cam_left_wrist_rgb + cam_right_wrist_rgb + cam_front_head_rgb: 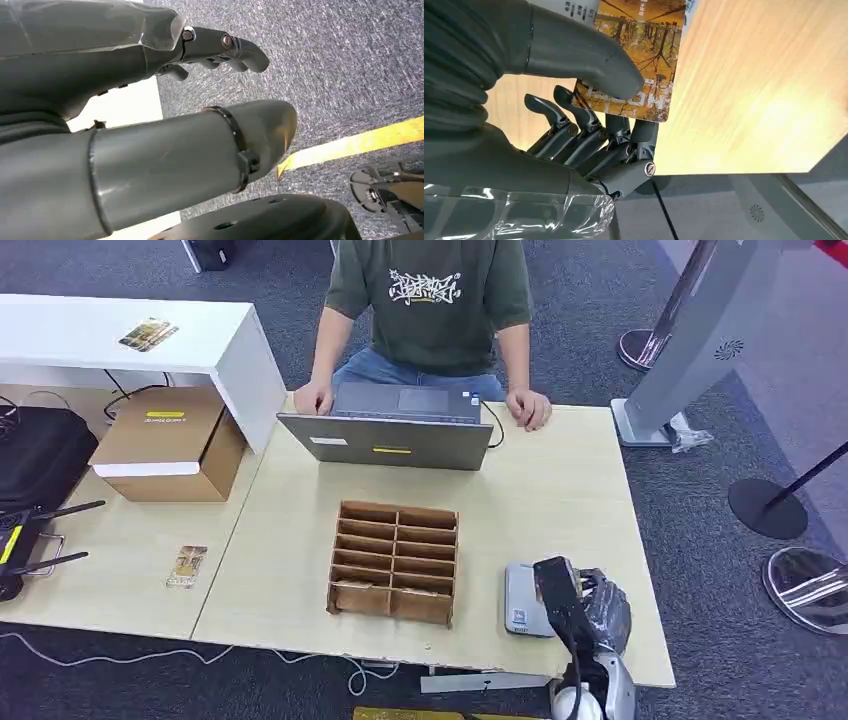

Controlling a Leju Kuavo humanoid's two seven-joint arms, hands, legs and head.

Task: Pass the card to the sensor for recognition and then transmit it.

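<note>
A pale wooden table (560,500) fills the middle of the head view, with a person (430,300) in a dark green printed T-shirt seated at its far side, both hands resting by a grey laptop (390,435). To the left stand a white shelf unit (120,335) and, beside it, a brown cardboard box (170,445). In the middle of the table sits a cardboard organizer (395,560) divided into two columns of narrow slots. Just right of it, near the table's front edge, lies a small flat grey sensor (522,602).

The right hand (590,610) hovers at that sensor's right side and grips the card (636,55). In the right wrist view the thick thumb (589,62) presses on the card's printed face while the darker fingers (594,135) curl in beneath it, so the card is pinched between them. The card is a thin rectangle with rounded corners, printed with an autumn scene of orange and yellow trees and large pale lettering along one edge; the lettering is too turned to read. Its far end lies over the grey sensor.

The left hand (150,130) hangs over grey carpet crossed by a yellow floor line (360,142); its fingers are loosely curled and apart from the thumb, holding nothing.

A second card (187,566) lies flat on the table's left part.
</note>
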